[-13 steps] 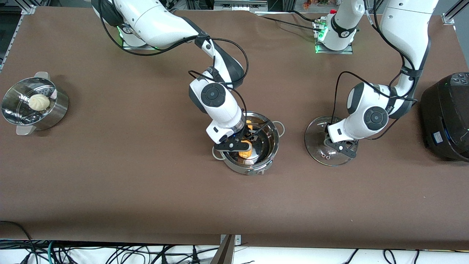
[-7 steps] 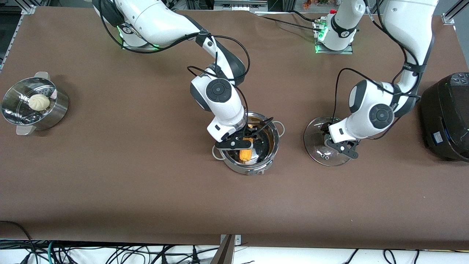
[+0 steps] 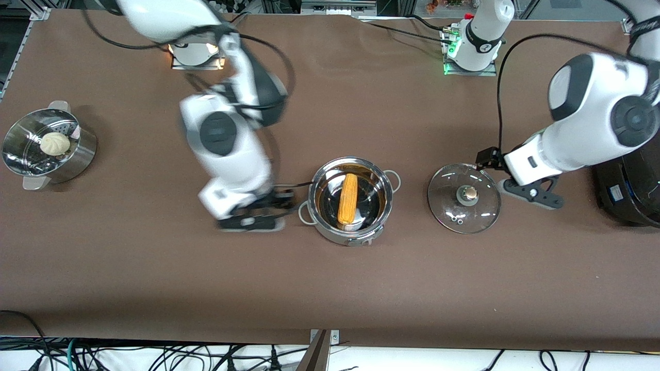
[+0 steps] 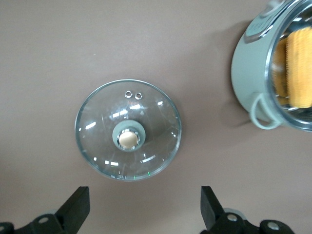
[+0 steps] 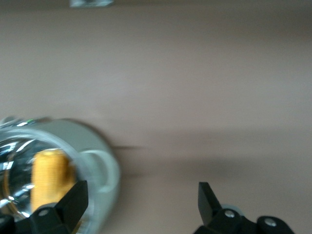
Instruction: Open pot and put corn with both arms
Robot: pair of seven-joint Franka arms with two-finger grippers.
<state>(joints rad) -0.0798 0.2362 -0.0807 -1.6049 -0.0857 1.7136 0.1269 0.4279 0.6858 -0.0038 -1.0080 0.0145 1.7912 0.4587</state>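
The steel pot (image 3: 330,231) stands open mid-table with the yellow corn (image 3: 348,198) lying in it. Its glass lid (image 3: 448,203) lies flat on the table beside it, toward the left arm's end, knob (image 3: 468,193) up. My right gripper (image 3: 251,222) is open and empty over the bare table beside the pot, toward the right arm's end. My left gripper (image 3: 533,193) is open and empty over the table between the lid and the rice cooker. The left wrist view shows the lid (image 4: 97,122), the pot (image 4: 243,63) and the corn (image 4: 300,68). The right wrist view shows the pot (image 5: 95,156) and the corn (image 5: 48,175).
A perforated steamer basket (image 3: 82,154) with a white bun (image 3: 54,143) stands at the right arm's end of the table. A big black rice cooker (image 3: 629,180) stands at the left arm's end, close to the left arm.
My right gripper let go of the corn, rose out of the pot and moved toward the right arm's end. My left gripper lifted off the lid and moved toward the rice cooker.
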